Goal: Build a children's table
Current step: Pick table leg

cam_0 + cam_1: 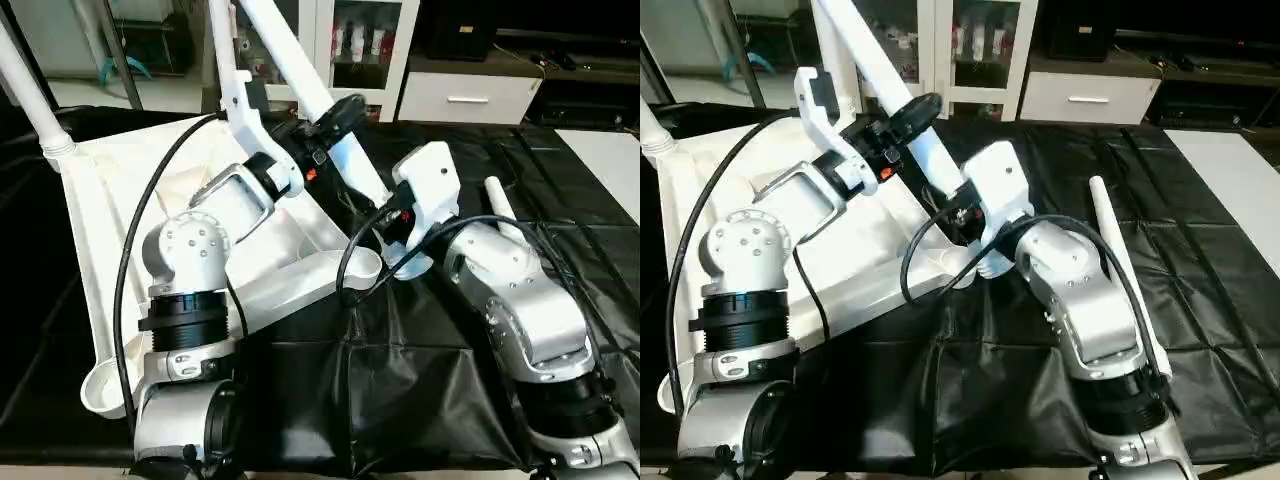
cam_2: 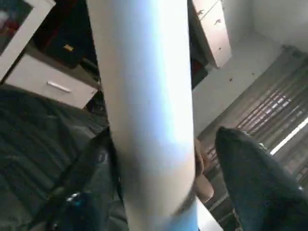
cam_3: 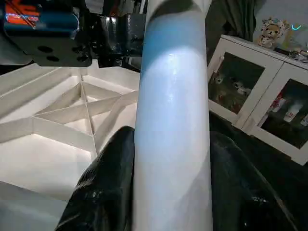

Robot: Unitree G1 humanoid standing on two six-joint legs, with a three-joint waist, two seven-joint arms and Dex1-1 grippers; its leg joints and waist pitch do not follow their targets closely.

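The children's table's white tabletop (image 1: 100,200) lies upside down on the left, its X ribs (image 3: 72,110) facing up. One white leg (image 1: 30,95) stands in the far left corner socket. A second leg (image 1: 300,70) slants down toward the near right corner socket (image 1: 365,265). My left gripper (image 1: 338,112) straddles this leg high up, open, with a gap beside one finger (image 2: 255,178). Lower down, my right gripper (image 1: 396,225) is shut on the same leg (image 3: 173,96), both fingers pressed against it. A third leg (image 1: 500,205) lies loose on the cloth at the right.
Black cloth (image 1: 420,380) covers the work table. A flat white board (image 1: 605,160) lies at the far right. White cabinets (image 1: 365,40) and a drawer unit (image 1: 470,95) stand behind. A black cable (image 1: 125,290) loops over my left forearm.
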